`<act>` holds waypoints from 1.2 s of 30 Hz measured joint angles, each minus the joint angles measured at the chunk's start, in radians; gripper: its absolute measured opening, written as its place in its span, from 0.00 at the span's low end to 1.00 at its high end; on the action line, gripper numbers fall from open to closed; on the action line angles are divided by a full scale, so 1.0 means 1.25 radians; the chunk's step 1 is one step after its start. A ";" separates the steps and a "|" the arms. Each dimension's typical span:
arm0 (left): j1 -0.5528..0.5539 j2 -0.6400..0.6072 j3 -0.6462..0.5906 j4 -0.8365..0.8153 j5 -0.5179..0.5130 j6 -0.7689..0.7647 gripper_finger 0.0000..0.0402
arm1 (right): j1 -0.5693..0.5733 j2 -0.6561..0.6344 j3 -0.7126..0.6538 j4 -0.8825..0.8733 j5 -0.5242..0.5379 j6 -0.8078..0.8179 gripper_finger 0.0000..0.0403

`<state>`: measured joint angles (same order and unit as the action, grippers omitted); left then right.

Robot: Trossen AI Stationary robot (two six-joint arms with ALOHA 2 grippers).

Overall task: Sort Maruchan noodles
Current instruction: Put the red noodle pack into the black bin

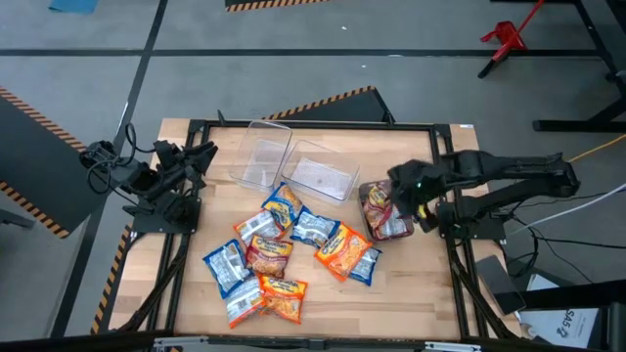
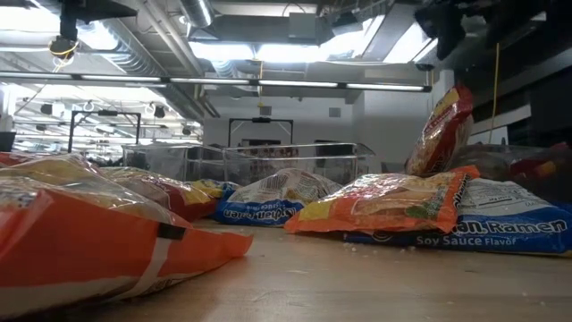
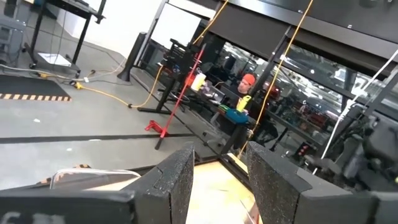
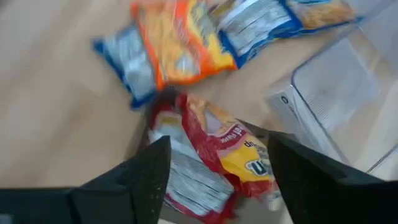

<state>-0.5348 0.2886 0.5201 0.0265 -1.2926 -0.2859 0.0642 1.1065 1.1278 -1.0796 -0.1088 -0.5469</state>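
Since its fingers are spread, nothing is held by the right gripper [image 4: 217, 180] above the red-brown packet [image 4: 214, 155], beside the clear bin [image 1: 320, 178]; light, crinkly, slippery film is best pinched at an edge.

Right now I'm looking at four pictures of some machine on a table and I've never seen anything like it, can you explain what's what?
It is a robot with two dark arms at a wooden table, each ending in a two-finger gripper. One picture looks straight down, one looks level across the tabletop, and two come from cameras on the wrists.

A pile of ramen packets, blue, orange and red-brown, lies on the table beside two clear bins. A third bin at the right holds red-brown packets.

The right gripper hangs open above that bin, holding nothing. The left gripper waits at the table's left edge, open and empty.
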 joint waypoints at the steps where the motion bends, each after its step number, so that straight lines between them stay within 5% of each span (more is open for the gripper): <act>1: 0.000 0.000 0.000 0.000 0.000 -0.001 0.35 | 0.018 0.012 0.000 -0.007 0.030 -0.032 0.65; 5: 0.000 0.000 0.000 0.001 0.000 -0.002 0.35 | 0.069 0.065 0.000 -0.014 0.144 -0.128 0.72; 16: 0.000 0.000 0.000 0.000 -0.001 -0.017 0.35 | 0.075 0.213 -0.001 -0.042 0.243 -0.152 0.74; 26: 0.000 0.000 0.000 0.000 0.000 -0.017 0.35 | 0.074 0.243 -0.001 -0.030 0.256 -0.043 0.51; 36: 0.000 0.000 0.000 0.000 0.000 -0.016 0.35 | 0.074 0.240 -0.001 -0.043 0.261 0.144 0.13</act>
<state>-0.5347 0.2882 0.5202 0.0265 -1.2930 -0.3061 0.1562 1.4063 1.1267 -1.1338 0.2174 -0.3669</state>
